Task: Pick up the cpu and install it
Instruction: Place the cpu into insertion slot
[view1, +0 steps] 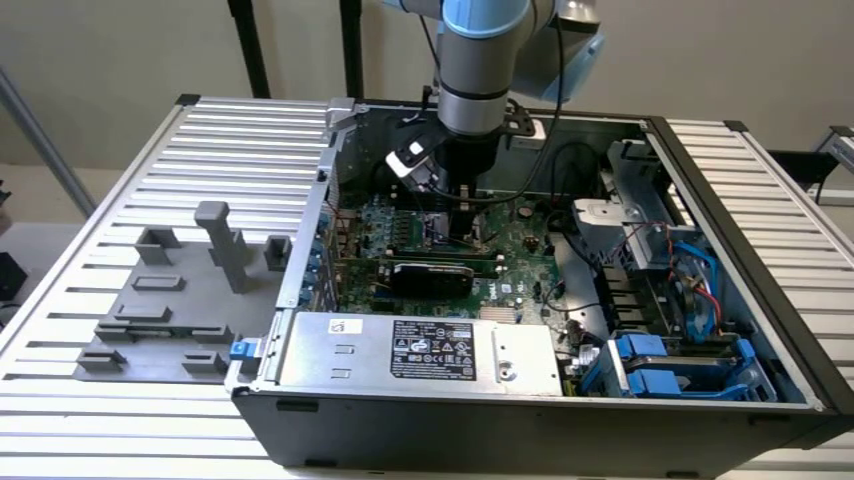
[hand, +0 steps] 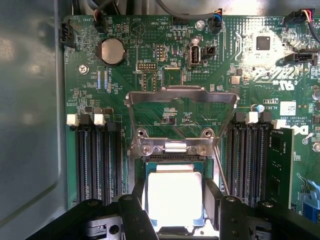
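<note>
I am watching the pincer gripping the cpu. Its black fingers are bearing on two opposite edges of the chip's green carrier, with the jaws mostly open. The cpu is lying level in the mouth of the socket, whose metal load frame is standing swung open just beside it. I cannot tell whether the chip is fully seated or hovering just above.

Memory slots are flanking the socket on the motherboard. In the exterior view the arm is reaching down into the open case, with the pincer at twelve o'clock from the long black expansion card.

I am judging the chip light, rigid and slick on its silvery lid, and fragile underneath, where a tilt or a scrape could be damaging the contacts. The edges are the place to be holding it, never the faces.
</note>
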